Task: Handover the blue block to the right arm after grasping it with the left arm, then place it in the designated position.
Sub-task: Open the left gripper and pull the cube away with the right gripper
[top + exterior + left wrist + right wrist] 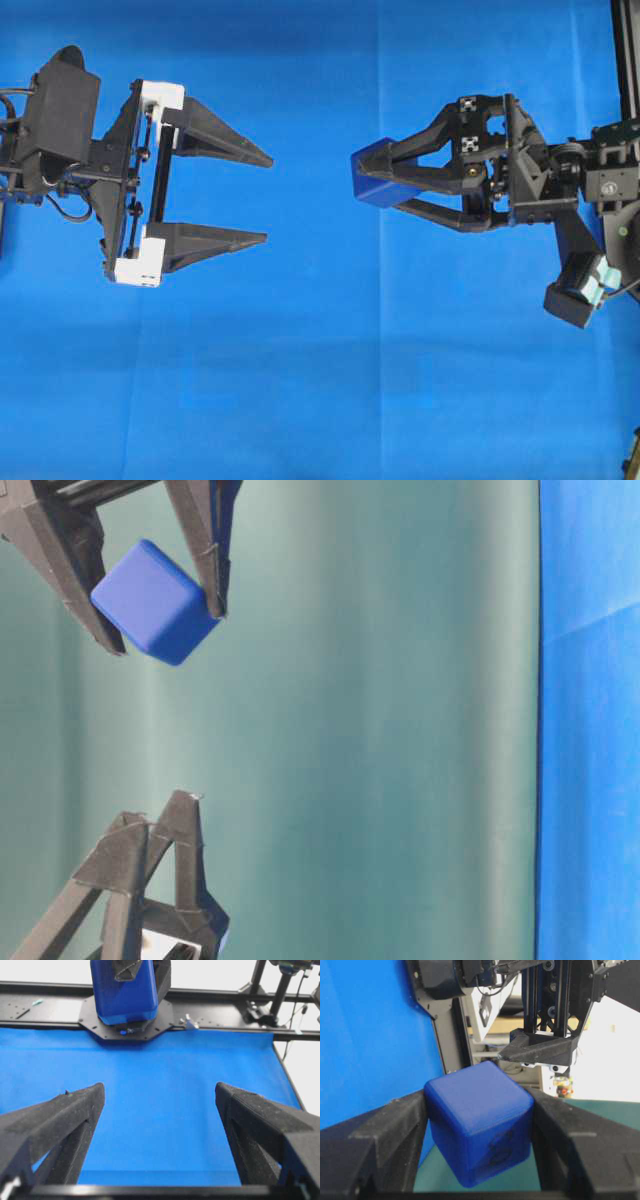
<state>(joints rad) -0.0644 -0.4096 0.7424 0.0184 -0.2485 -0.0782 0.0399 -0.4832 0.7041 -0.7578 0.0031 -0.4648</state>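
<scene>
We see the smooth, round-edged blue block (479, 1122), perhaps faintly embossed, clamped between the right gripper's (362, 178) matte fingertips; the left gripper (268, 198) stands wide, facing it.

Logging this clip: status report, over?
Left gripper open, empty. Right gripper shut on blue block, clear of the cloth. Nothing between them.

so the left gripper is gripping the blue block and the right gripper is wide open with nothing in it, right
No, it is the reverse. In the overhead view the right gripper is closed on the blue block, and the left gripper is wide open with nothing in it.
</scene>
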